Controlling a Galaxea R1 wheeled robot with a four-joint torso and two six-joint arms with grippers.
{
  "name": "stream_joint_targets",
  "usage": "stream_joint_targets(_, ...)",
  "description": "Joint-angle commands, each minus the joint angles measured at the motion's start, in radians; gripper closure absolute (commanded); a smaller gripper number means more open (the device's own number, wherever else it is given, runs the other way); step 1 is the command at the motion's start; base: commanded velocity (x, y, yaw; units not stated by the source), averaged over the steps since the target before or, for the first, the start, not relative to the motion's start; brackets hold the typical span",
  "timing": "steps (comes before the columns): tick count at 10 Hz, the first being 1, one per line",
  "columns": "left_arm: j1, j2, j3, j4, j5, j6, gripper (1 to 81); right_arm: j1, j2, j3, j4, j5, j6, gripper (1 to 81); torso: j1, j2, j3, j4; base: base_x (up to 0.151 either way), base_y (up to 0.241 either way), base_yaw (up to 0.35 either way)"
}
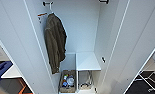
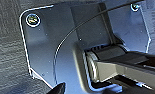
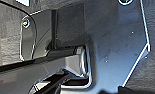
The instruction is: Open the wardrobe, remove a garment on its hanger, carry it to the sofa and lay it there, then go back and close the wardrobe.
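A dark, finely ribbed floor (image 2: pixel 8 50) with a carpet-like weave lies behind the robot's plate in both wrist views. The head view looks instead into the wardrobe (image 1: pixel 80 30), a tall cabinet of smooth, flat white panels whose two doors stand swung wide.

At the far left, past the left door (image 1: pixel 15 42), something soft and blue (image 1: pixel 1 70) lies crumpled beside a pale flat ledge, with an orange edge below it; it is too blurred to name. Inside, at the top left, a short dark rail bracket (image 1: pixel 46 3) carries a thin white hanger hook (image 1: pixel 51 8). From it hangs an olive-brown jacket (image 1: pixel 55 41), limp and creased, its hem reaching down to about the level of the lower compartments. To its right the back wall is bare and matt. Lower down, a flat white shelf (image 1: pixel 88 61) tops the right-hand compartment. Under it sits something pale and rounded that cannot be made out. Left of the divider stands a brown woven basket (image 1: pixel 67 82) holding small mixed items, blurred. The right door (image 1: pixel 133 42) runs off the picture's edge; beyond it a white wire frame (image 1: pixel 150 80) stands on dark floor.

The maroon garment cannot be made out inside the wardrobe. Neither wrist view lets me tell how either gripper's fingers are set.
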Motion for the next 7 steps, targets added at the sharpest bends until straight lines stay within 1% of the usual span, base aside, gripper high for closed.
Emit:
stream_joint_targets(1, -0.034, 0.003, 0.005, -0.005, 0.054, -0.005, 1.0, 0.042, 0.006, 0.007, 0.002, -0.056, -0.002, 1.0, 0.0, 0.0, 0.0, 0.0, 0.093, 0.0, 0.0)
stream_joint_targets(5, -0.033, 0.006, 0.005, -0.006, 0.056, -0.005, 1.0, 0.038, 0.002, 0.0, 0.003, -0.056, -0.004, 1.0, 0.0, 0.0, 0.0, 0.0, 0.08, 0.0, 0.0)
stream_joint_targets(7, -0.033, 0.006, 0.005, -0.005, 0.056, -0.005, 1.0, 0.03, -0.003, 0.002, 0.002, -0.056, -0.002, 1.0, 0.001, 0.0, 0.0, 0.0, 0.0, 0.0, 0.0)
